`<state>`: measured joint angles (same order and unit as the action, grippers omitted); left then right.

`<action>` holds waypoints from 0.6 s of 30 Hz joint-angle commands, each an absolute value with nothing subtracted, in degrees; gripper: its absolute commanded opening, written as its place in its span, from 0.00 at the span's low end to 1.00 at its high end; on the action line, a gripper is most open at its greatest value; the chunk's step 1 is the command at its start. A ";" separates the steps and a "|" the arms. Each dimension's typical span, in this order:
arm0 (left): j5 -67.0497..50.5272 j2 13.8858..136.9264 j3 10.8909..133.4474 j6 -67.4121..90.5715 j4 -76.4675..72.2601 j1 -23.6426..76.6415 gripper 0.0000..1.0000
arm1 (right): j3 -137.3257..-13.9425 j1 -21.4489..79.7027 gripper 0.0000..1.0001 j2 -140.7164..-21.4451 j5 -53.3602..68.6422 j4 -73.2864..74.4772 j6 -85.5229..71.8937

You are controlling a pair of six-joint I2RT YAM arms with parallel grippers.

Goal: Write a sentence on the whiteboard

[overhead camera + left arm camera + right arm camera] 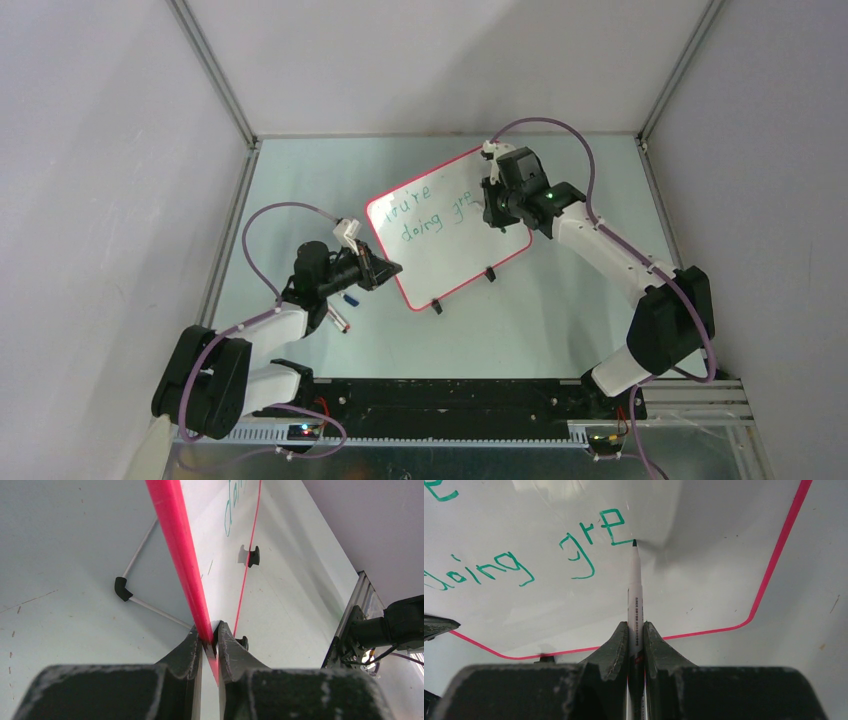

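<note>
Left gripper (210,632): jaws closed on the thin red-pink rim of the whiteboard (220,565), the edge running straight ahead from between the fingertips. Just beyond the right fingertip sits one black clip foot (242,641); a second clip foot (254,556) lies farther ahead along the same lower edge. To the left of the fingers, behind the board, a thin metal stand leg (150,607) with a black elbow rests on the table (60,555); the board is tilted up from the table rather than lying flat. Right gripper (636,627): jaws clamped on a white marker (635,585), which projects forward from the fingertips with its dark tip at the board's surface, just right of the base of the last green letter. Ahead and to the left of that tip, the green writing (589,550) reads "doing gre", with "You're" on the line beyond it. In the top view the board lies between the two grippers, and behind the left gripper, beside its arm, a small blue item (350,298) and a slim pen-like item (340,322) lie on the table.
</note>
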<state>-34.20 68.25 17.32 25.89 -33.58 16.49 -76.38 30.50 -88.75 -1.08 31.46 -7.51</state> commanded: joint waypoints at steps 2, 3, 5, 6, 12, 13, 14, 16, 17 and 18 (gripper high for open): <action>-27.68 69.29 17.84 20.02 -29.62 15.92 0.04 | -76.85 30.50 0.00 -86.83 -0.87 30.21 -8.26; -27.44 69.33 17.93 20.03 -29.44 15.92 0.07 | -76.83 30.70 0.00 -86.26 -0.79 30.13 -8.26; -26.75 69.11 17.95 19.96 -28.85 15.92 0.13 | -76.83 30.92 0.00 -84.62 -0.65 29.93 -8.36; -26.43 68.65 17.90 19.91 -28.48 15.91 0.20 | -76.89 31.02 0.00 -83.60 -0.65 29.83 -8.48; -22.38 63.53 15.88 20.05 -27.20 15.91 0.42 | -76.89 32.14 0.00 -81.75 0.91 31.19 -8.56; -20.71 62.66 15.13 20.70 -26.96 15.86 0.49 | -76.90 32.42 0.00 -81.50 1.02 31.33 -8.53; -19.94 60.49 14.73 20.99 -26.36 15.89 0.51 | -76.79 32.65 0.00 -81.35 0.99 31.72 -8.62; -17.85 56.68 13.16 21.97 -25.85 15.85 0.56 | -76.76 33.21 0.00 -80.67 1.04 32.05 -8.61; -16.39 55.24 12.03 22.74 -25.63 15.94 0.60 | -76.60 33.61 0.00 -80.04 1.12 32.12 -8.61; -15.00 52.55 11.51 23.02 -24.93 15.92 0.63 | -76.49 33.91 0.00 -79.70 1.17 32.10 -8.61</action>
<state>-23.09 59.59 14.11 23.00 -27.77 16.34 -76.36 32.71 -82.37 0.51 31.70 -8.01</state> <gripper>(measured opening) 0.581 0.162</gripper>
